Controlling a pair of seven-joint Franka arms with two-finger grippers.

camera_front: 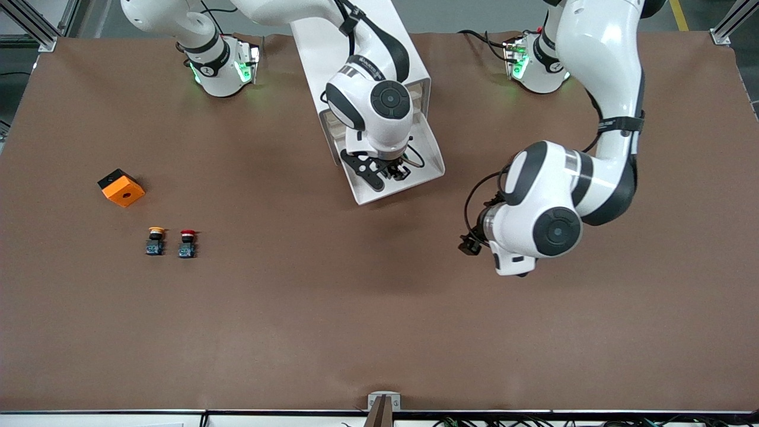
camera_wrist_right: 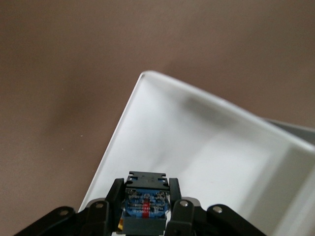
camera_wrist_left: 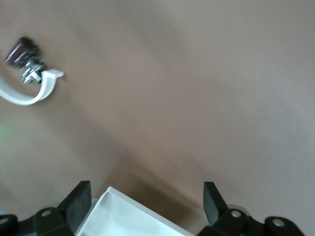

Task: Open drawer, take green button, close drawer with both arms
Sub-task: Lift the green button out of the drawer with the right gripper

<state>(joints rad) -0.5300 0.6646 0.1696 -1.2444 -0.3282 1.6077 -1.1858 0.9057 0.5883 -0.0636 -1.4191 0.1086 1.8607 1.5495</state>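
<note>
The lowest drawer (camera_front: pixel 428 155) of the white cabinet (camera_front: pixel 356 53) is pulled open toward the front camera. My right gripper (camera_front: pixel 388 172) is over the open drawer and is shut on a button (camera_wrist_right: pixel 145 206). The right wrist view shows the button's black body and blue base between the fingers (camera_wrist_right: pixel 114 194), with the white drawer floor (camera_wrist_right: pixel 206 142) below. The cap is hidden, so I cannot see its colour. My left gripper (camera_front: pixel 472 243) is open and empty, high over the table beside the drawer toward the left arm's end. The drawer's corner (camera_wrist_left: pixel 123 216) shows between its fingers (camera_wrist_left: pixel 78 199).
An orange block (camera_front: pixel 121 188) with a black side lies toward the right arm's end. A yellow-capped button (camera_front: pixel 156 240) and a red-capped button (camera_front: pixel 187 242) stand side by side nearer to the front camera than the block. Brown table cover (camera_front: pixel 356 308) all round.
</note>
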